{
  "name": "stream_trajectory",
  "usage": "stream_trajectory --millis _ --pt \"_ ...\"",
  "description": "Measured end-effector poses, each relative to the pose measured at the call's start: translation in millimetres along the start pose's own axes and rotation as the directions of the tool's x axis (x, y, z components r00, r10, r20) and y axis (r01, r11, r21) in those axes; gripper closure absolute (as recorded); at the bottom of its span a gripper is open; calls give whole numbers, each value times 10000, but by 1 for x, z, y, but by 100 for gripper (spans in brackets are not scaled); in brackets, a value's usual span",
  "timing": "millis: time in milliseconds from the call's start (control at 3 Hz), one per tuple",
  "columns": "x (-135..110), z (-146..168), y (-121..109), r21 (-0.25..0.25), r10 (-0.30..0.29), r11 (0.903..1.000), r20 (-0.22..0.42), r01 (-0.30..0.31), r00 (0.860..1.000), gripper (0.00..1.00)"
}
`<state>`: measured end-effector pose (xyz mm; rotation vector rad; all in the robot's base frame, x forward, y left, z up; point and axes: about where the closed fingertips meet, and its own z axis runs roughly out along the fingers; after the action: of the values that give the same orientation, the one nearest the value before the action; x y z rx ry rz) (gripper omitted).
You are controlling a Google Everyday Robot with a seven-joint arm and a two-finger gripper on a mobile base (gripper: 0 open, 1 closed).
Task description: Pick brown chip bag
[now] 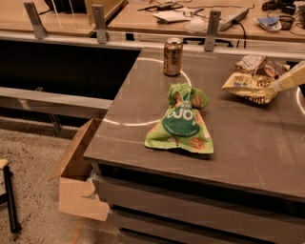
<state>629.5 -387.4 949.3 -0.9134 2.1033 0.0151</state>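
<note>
Grey tabletop [248, 143] fills the view, and the brown chip bag [248, 81] lies at its far right, crumpled, with the tan-yellow face showing and a darker brown fold towards the back. Coming in from the right edge of the picture is the gripper [286, 81], a pale cream piece slanting down to the left, and its tip hangs above the right end of that bag. Only this one pale piece is in sight, so I cannot tell whether the jaws are apart or together. Nearer the middle of the table lies a green snack bag [183, 121] with a dark green round logo, flat, its knotted top pointing away from us and well apart from the brown one. Behind it, near the far edge, a brown drink can [173, 57] stands upright on a pale ring marked on the surface. Beyond the table runs a wooden counter [143, 14] strewn with cables and papers, with metal brackets [212, 28] rising along its front. Down at the left, an open cardboard box [78, 176] sits on the speckled floor [28, 157], pushed up against the table's base.
</note>
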Motion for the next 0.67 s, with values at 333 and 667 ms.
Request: stream_trajectory --millis 333,667 --pt "-6 5 8 -589 1270 9902 74 -1263 9919 0" --pt "-3 11 14 -757 2328 9694 -202 -2337 9723 0"
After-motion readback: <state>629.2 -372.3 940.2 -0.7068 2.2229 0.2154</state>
